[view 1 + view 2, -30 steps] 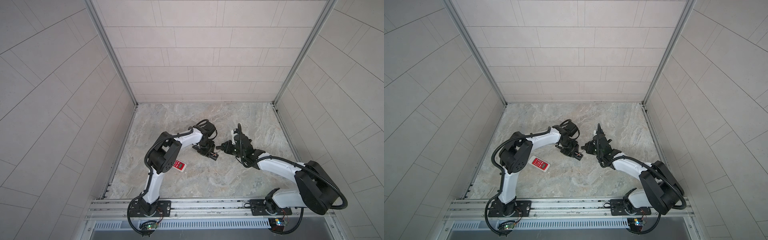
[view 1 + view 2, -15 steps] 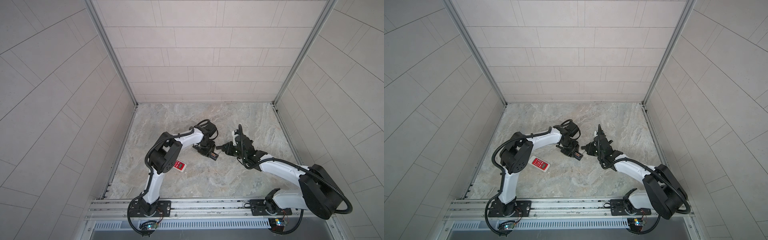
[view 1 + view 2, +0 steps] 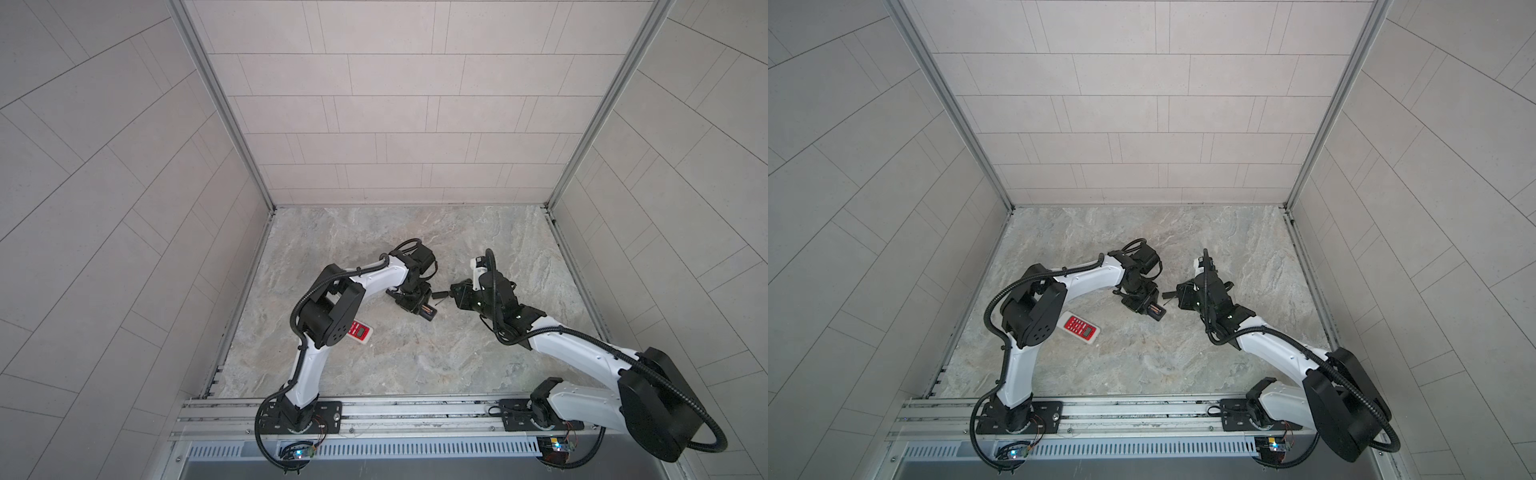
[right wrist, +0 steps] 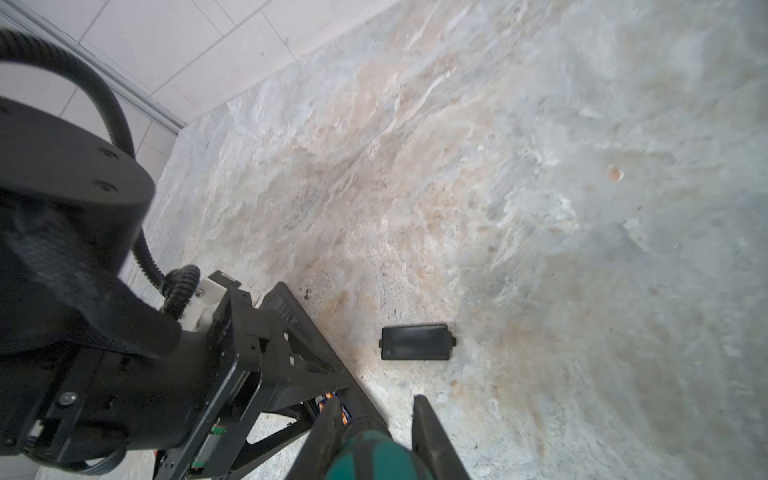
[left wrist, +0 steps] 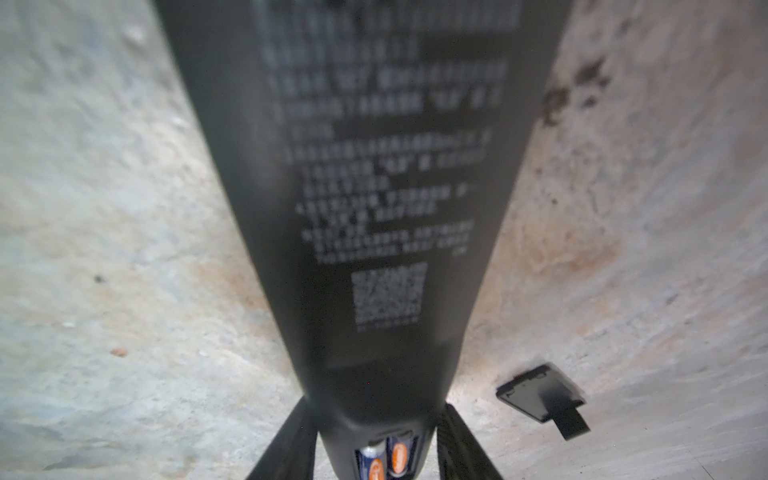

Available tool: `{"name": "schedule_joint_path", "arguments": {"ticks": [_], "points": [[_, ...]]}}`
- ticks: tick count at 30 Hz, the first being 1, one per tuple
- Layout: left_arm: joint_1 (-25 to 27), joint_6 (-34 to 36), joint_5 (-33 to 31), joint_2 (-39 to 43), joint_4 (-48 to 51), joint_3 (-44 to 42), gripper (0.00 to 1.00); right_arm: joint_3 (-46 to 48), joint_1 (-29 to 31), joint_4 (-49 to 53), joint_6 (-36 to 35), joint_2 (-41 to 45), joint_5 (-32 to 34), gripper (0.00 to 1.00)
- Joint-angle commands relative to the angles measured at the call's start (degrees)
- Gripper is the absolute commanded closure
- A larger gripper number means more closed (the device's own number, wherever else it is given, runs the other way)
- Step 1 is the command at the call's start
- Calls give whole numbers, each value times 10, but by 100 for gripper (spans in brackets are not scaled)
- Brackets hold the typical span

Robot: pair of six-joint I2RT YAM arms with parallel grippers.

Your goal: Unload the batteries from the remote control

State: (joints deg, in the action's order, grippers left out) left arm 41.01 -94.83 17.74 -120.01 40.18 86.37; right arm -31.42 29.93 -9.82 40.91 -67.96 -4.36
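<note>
The batteries [image 5: 386, 457], two cells with orange and blue wrappers, sit side by side in the open compartment at the end of the black remote control [image 5: 374, 208], which is held with its printed back up at about the middle of the table [image 3: 415, 365]. The left gripper [image 3: 413, 301] clamps the remote control by its long sides, jaws part-way open around the body. The right gripper [image 4: 376, 415], jaws nearly together on the handle, grips a green-handled screwdriver [image 4: 370, 455] whose tip points at the compartment end from just beside it. The compartment's cover plate [image 4: 415, 341] lies flat on the table close to the remote control, so the opening step looks done and the prying of the cells appears to be the step in hand; neither cell is out yet. The next move likely calls for working the tip under the end of one cell and levering it up, with the left gripper's hold firm. A second, red-and-white remote [image 3: 1081, 328] lies toward the table's left edge.
</note>
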Motion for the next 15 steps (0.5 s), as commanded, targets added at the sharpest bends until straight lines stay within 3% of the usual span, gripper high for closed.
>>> {"name": "schedule_joint_path", "arguments": {"ticks": [1, 5, 8, 12, 15], "points": [[-7, 1, -48, -29, 9, -6, 63, 3, 0, -21, -19, -5, 17, 100], [-10, 3, -51, -23, 6, -3, 57, -1, 16, -50, -25, -20, 7, 100], [-11, 12, -69, -9, 6, -2, 42, -6, 23, -43, -28, -21, 11, 100], [-14, 22, -95, 13, 16, 6, 12, -10, 27, -29, -35, -15, 14, 100], [-24, 32, -97, 20, 28, 9, 6, -11, 30, -18, -36, -9, 18, 100]]}}
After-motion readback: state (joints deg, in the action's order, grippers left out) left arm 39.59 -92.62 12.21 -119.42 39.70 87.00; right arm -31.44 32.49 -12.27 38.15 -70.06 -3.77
